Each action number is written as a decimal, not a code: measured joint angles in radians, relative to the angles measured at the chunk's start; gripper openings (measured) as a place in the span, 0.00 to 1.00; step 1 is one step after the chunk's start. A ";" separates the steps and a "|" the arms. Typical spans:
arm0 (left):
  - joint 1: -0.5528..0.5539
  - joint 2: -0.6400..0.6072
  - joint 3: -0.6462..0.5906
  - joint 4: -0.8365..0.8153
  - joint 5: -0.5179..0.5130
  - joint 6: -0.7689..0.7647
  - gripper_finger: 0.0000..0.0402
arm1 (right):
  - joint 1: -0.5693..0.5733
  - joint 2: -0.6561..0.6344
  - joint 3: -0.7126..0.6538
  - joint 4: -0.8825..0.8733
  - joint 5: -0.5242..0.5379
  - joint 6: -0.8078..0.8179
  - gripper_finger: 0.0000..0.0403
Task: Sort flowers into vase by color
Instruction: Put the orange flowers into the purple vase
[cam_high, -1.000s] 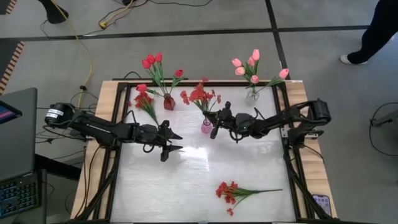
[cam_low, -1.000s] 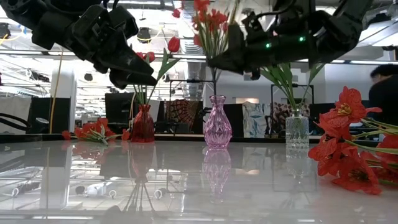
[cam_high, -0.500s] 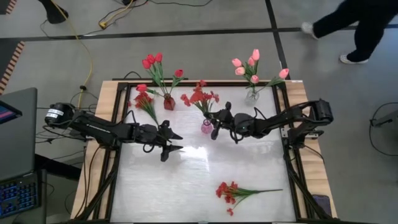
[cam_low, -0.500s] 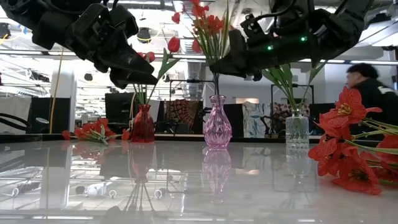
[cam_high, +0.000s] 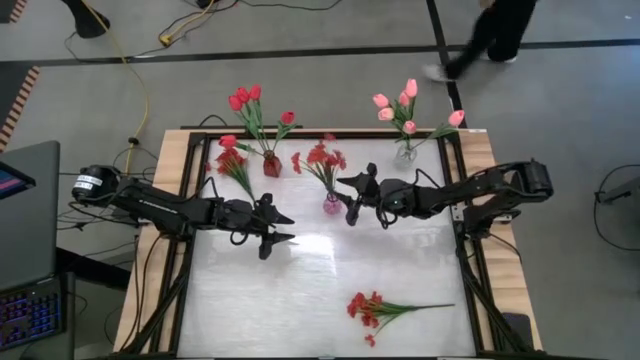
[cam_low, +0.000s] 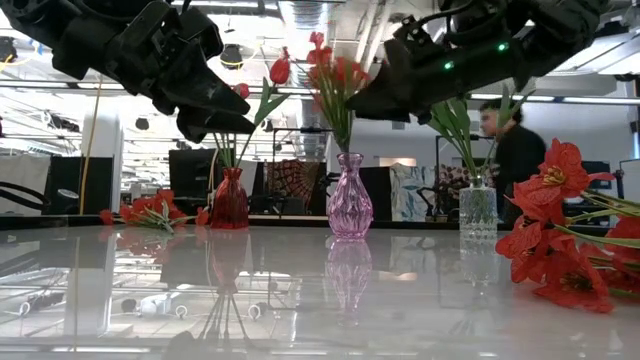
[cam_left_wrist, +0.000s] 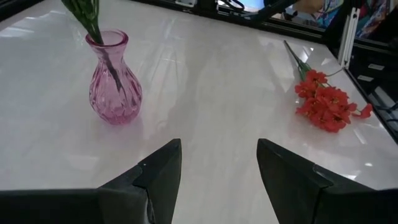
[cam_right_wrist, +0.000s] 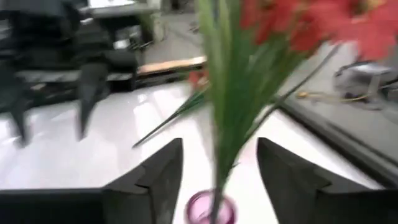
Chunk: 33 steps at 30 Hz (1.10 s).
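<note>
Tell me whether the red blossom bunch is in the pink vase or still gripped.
In the vase. The red bunch has its stem down the pink vase neck, and the right gripper is open beside it, fingers off the stem.

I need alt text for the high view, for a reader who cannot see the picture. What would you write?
Seen from above, the right hand, open, is beside a pink vase holding a red bunch. The left hand, open, waits mid-table. A red vase of red tulips and a clear vase of pink tulips stand behind; two red bunches lie loose.
</note>
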<state>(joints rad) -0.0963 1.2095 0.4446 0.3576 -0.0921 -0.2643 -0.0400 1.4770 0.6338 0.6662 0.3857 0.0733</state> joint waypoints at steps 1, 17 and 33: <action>0.000 0.000 0.000 0.000 0.000 -0.006 0.49 | 0.000 -0.013 0.000 -0.027 -0.028 0.009 0.57; 0.000 0.000 0.000 -0.069 0.088 -0.077 0.49 | 0.090 -0.305 0.009 -0.661 -0.391 0.169 0.75; -0.002 0.001 0.280 -0.673 -0.020 -0.047 0.49 | 0.526 -0.235 0.244 -1.097 -0.387 0.278 0.75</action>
<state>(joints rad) -0.0981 1.2102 0.7246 -0.3155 -0.1122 -0.3113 0.4856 1.2423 0.8778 -0.4306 -0.0017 0.3518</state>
